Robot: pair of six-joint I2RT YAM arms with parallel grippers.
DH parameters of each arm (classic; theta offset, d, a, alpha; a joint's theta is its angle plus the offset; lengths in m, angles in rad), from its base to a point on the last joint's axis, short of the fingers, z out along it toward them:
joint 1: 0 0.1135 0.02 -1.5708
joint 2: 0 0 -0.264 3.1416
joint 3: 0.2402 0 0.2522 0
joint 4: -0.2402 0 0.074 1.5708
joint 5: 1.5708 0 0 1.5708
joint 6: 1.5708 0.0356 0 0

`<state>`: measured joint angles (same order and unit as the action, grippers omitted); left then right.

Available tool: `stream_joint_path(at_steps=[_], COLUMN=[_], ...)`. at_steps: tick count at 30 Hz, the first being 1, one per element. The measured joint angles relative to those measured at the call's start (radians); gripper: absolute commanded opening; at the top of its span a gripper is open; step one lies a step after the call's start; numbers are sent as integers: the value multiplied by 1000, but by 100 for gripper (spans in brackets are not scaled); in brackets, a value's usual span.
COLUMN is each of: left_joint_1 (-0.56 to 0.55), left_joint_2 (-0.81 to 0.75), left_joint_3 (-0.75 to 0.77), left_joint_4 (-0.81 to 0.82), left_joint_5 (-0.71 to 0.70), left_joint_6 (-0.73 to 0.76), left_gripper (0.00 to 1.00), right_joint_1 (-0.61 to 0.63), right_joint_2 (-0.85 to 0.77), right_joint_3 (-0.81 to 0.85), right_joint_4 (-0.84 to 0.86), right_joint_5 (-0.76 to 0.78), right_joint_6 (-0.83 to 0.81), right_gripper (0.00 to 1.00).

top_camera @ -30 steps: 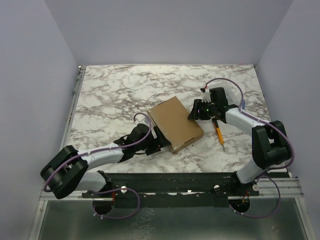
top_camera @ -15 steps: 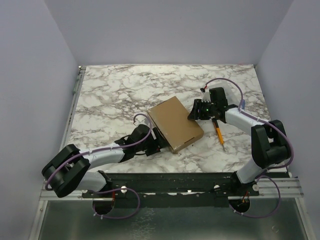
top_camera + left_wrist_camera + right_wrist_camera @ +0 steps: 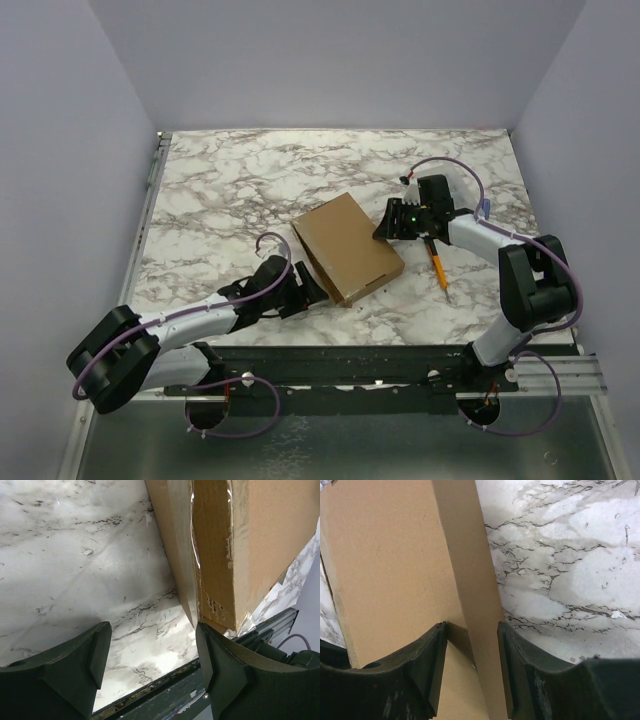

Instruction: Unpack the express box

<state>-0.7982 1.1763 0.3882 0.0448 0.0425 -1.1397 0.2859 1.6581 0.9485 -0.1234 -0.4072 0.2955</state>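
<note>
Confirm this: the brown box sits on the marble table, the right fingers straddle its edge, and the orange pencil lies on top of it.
No: the top view shows the orange pencil on the marble table, right of the brown box, not on top of it. The right fingers do straddle its edge.

marble table (image 3: 220, 190) bears express box (image 3: 345, 245), pencil (image 3: 438, 265)

Top/wrist cams: shared express box (image 3: 347, 248)
</note>
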Motion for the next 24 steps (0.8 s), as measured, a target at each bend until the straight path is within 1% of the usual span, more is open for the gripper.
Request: stream_joint_path(at_steps=[6,10,13,17,20,24], left_joint_1=[4,22,93,243,343,410], left_joint_2=[-4,-4,-2,35,106,243], left_joint_3=[46,99,157,240,315,420], left_joint_4=[-70,-113,-122,-120,-120,-122], left_joint_5=[2,22,69,121,153,195], left_joint_6=[75,121,146,192,249,304], left_gripper=[87,89,87,84,80,74], right_joint_1=[0,0,0,0,0,0], right_joint_2=[2,2,1,1,1,1], right_joint_3=[1,0,0,0,0,0], right_joint_4=[3,4,6,9,11,12], right_joint_5=[-5,-9,-11,-16,-22,-29], right_joint_6=[-1,-2,-5,-8,-8,-10], right_gripper=[49,50,50,50,50,51])
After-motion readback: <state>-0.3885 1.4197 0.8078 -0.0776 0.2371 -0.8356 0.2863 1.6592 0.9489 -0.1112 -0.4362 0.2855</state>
